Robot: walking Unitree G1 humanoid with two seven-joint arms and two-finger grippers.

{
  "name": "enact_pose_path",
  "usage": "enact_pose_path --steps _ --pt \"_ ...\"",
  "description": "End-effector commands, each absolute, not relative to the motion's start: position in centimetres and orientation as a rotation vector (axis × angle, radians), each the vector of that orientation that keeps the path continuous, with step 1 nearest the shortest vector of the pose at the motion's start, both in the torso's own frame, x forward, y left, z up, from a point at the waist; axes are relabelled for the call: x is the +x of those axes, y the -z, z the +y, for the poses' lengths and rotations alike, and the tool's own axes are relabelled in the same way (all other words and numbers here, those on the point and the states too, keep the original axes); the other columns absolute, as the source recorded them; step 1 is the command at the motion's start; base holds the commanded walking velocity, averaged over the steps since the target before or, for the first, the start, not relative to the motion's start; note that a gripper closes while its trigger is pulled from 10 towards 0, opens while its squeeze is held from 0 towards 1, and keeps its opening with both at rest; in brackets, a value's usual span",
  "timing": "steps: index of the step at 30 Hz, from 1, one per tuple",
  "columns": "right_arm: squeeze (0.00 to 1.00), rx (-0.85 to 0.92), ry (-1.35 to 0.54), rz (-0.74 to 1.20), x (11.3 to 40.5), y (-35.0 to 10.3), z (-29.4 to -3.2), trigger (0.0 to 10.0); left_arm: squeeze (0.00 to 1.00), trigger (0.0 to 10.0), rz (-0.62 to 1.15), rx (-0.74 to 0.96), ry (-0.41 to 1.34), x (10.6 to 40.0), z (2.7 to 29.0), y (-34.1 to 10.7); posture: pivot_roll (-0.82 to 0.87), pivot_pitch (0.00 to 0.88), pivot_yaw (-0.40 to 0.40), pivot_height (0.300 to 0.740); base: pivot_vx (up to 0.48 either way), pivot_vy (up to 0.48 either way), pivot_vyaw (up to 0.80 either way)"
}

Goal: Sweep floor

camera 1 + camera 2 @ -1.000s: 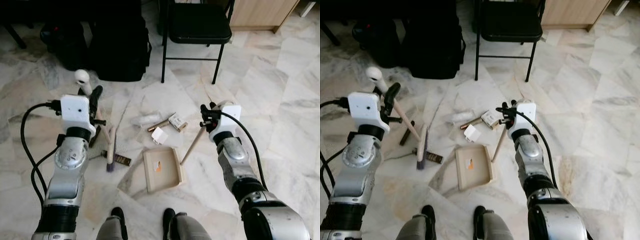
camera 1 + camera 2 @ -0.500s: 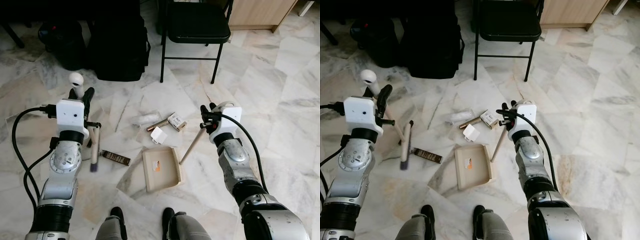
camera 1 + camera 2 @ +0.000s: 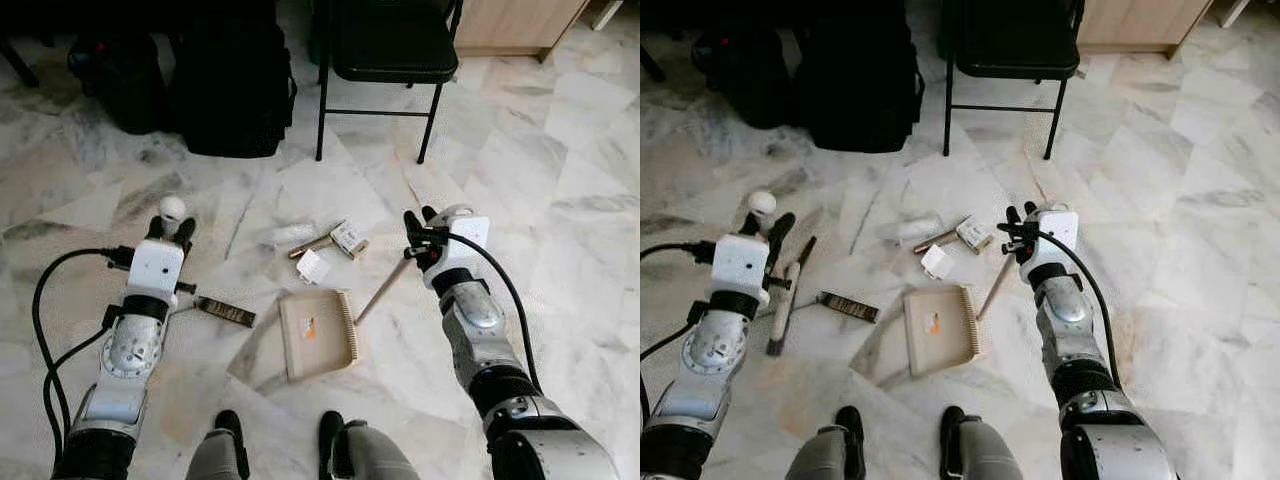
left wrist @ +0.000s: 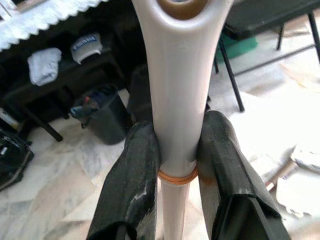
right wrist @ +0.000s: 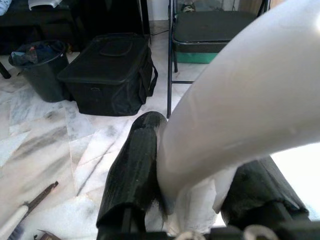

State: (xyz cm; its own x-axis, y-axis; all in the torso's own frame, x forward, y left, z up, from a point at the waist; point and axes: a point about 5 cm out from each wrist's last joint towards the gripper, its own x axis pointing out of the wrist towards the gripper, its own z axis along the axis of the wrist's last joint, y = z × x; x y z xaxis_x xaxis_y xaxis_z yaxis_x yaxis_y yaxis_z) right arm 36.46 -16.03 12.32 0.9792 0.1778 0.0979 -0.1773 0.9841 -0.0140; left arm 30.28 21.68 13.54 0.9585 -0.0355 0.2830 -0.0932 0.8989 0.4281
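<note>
My left gripper [image 3: 770, 232] is shut on the white handle [image 4: 180, 75] of a hand brush [image 3: 783, 305]. The brush slants down to the floor left of a dark brown wrapper [image 3: 225, 312]. In front of my feet a beige dustpan [image 3: 318, 333] lies flat on the marble. Its wooden handle [image 3: 378, 292] rises to my right gripper [image 3: 415, 236], which is shut on the white grip [image 5: 235, 95]. Just beyond the pan's far edge lie a clear plastic scrap [image 3: 283, 236], a brown tube [image 3: 315, 243], a small box [image 3: 347, 238] and a white paper [image 3: 312, 267].
A black folding chair [image 3: 390, 50] stands straight ahead. Left of it sit a black bag [image 3: 235, 80] and a black bin [image 3: 105, 70]. A wooden cabinet [image 3: 510, 25] is at the far right. Open marble floor spreads to the right.
My left arm has drawn the brush back and to the left, away from the brown wrapper, and dropped lower. The dustpan and right arm have held their place.
</note>
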Motion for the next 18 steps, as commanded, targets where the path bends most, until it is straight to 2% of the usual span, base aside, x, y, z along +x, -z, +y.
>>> enact_pose_path --steps 1,8,11,18 --pt "0.0 -0.006 -0.174 0.031 35.3 -9.4 -16.6 10.0 0.0 10.0 -0.245 0.457 0.008 29.5 21.7 -12.2 -0.04 0.407 -0.1 0.74 0.0 0.0 0.0" --pt "0.0 -0.008 -0.179 0.032 35.4 -9.5 -16.5 10.0 0.0 10.0 -0.197 0.369 0.026 28.6 21.5 -11.1 -0.04 0.402 -0.105 0.74 0.0 0.0 0.0" --pt "0.0 -0.005 -0.18 0.03 35.7 -9.8 -16.3 10.0 0.0 10.0 -0.173 0.278 -0.019 28.0 22.7 -11.2 -0.02 0.387 -0.101 0.74 0.0 0.0 0.0" --pt "0.0 0.006 -0.176 0.022 36.2 -10.4 -15.9 10.0 0.0 10.0 -0.175 0.192 -0.018 26.9 23.7 -12.3 0.01 0.351 -0.09 0.74 0.0 0.0 0.0"
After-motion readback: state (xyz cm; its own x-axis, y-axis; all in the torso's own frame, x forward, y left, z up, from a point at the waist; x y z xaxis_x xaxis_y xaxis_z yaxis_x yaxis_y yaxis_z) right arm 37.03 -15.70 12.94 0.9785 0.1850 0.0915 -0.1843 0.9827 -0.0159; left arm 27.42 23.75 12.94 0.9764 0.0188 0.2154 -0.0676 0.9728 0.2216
